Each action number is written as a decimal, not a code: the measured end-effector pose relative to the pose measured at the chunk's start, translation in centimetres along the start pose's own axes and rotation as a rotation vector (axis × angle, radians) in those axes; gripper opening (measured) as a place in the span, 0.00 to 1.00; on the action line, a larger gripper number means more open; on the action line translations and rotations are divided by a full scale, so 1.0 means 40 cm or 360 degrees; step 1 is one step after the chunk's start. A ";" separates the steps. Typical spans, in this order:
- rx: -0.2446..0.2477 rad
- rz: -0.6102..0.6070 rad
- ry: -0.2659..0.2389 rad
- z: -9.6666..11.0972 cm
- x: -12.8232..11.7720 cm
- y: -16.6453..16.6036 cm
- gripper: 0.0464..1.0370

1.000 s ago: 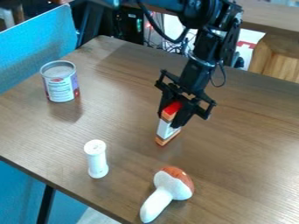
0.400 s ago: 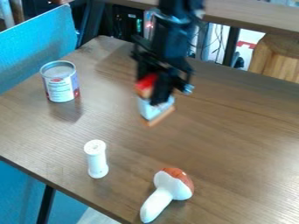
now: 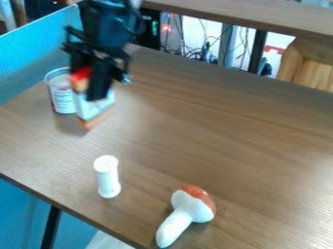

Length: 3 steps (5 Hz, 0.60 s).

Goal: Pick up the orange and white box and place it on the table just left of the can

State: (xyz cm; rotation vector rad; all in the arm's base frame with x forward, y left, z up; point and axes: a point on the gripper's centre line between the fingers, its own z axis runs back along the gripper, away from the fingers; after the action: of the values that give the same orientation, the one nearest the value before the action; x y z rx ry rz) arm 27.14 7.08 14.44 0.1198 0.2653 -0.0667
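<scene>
The black gripper (image 3: 90, 86) hangs at the upper left of the camera view, shut on a small box (image 3: 95, 108) with a red top, a white-blue middle and an orange lower edge. The box is held tilted, in front of the right side of a metal can (image 3: 63, 99) with a white, purple and red label; whether they touch I cannot tell. A white cylindrical spool (image 3: 107, 177) stands upright at the lower left. A toy mushroom (image 3: 187, 213) with a white stem and a brown-red cap lies near the front edge.
The brown wooden table (image 3: 247, 146) has its front edge running from the left down to the bottom. Blue panels (image 3: 32, 53) stand beyond its left side. Cables (image 3: 195, 52) and a second wooden surface (image 3: 260, 17) are behind it.
The gripper has swung left and up with the box in it, from the table's middle to beside the can. The can, spool and mushroom have stayed in place.
</scene>
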 end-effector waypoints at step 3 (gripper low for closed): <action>0.0006 0.0278 0.0227 -0.122 -0.065 0.220 0.37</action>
State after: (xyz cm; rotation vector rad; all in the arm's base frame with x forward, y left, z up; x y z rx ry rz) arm 24.10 16.53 11.42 0.1510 0.3962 0.1151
